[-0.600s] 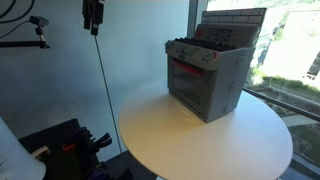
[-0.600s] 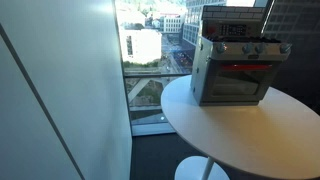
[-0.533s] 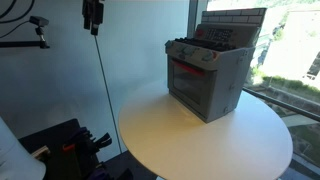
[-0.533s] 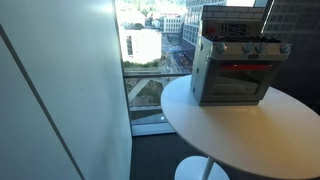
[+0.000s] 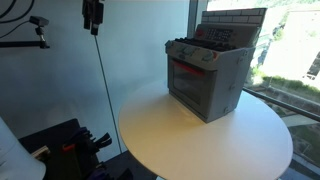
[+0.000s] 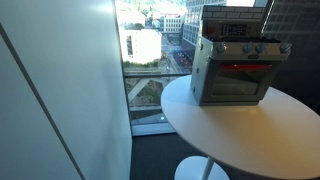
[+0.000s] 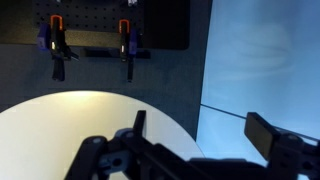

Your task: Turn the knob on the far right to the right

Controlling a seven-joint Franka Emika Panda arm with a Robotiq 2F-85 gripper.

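Note:
A grey toy oven [image 5: 207, 76] with a red-handled door stands at the far side of the round white table [image 5: 190, 140]; it also shows in an exterior view [image 6: 235, 70]. A row of small knobs runs along its top front panel; the far right knob [image 6: 283, 47] is about as big as the others, and it also shows in an exterior view [image 5: 211, 58]. My gripper [image 7: 200, 130] is open and empty in the wrist view, well away from the oven, above the table's edge [image 7: 60, 110]. The oven is out of the wrist view.
A pegboard with two orange-handled clamps [image 7: 125, 45] lies on the low dark stand by my base. A large window [image 6: 150, 60] is beside the table. A dark device [image 5: 92, 15] hangs at the top of an exterior view, with a wall seam below it.

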